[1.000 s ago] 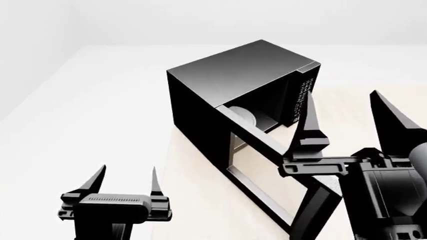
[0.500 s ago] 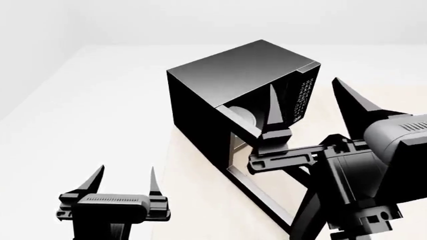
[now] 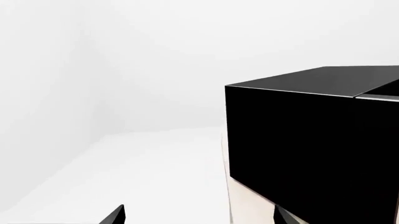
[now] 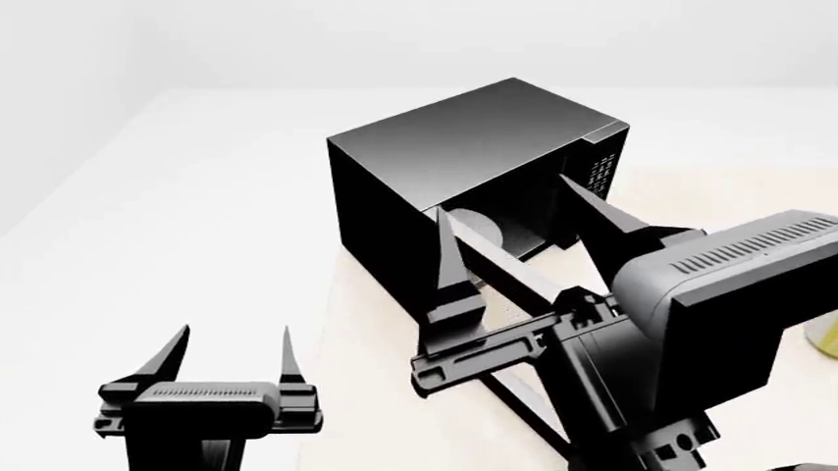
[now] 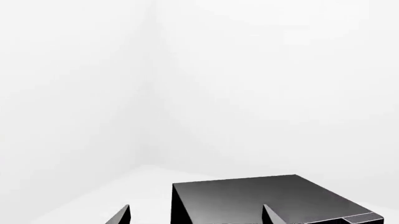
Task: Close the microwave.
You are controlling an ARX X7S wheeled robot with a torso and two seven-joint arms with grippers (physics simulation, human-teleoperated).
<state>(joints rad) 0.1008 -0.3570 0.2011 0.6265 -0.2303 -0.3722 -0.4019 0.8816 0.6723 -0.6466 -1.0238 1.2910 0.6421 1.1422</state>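
With my right hand (image 4: 511,231) spread open above the microwave (image 4: 458,157) door, I should reach its outer face and push steadily toward the cavity, while my left hand (image 4: 230,348) idles open beside it, holding nothing.

This is a bare simulated test scene, not a furnished room: plain white walls (image 5: 262,70) meet at a soft corner, and they carry no windows, fittings or texture. The only kitchen-like cue is the large black boxy microwave (image 4: 458,167) with its windowed door standing open and a white round plate (image 4: 478,231) visible inside. It sits on a flat, pale cream bench (image 4: 392,392) with a smooth, unmarked surface. A sliver of some yellowish object (image 4: 825,339) shows at the head view's right edge, too cut off to identify.
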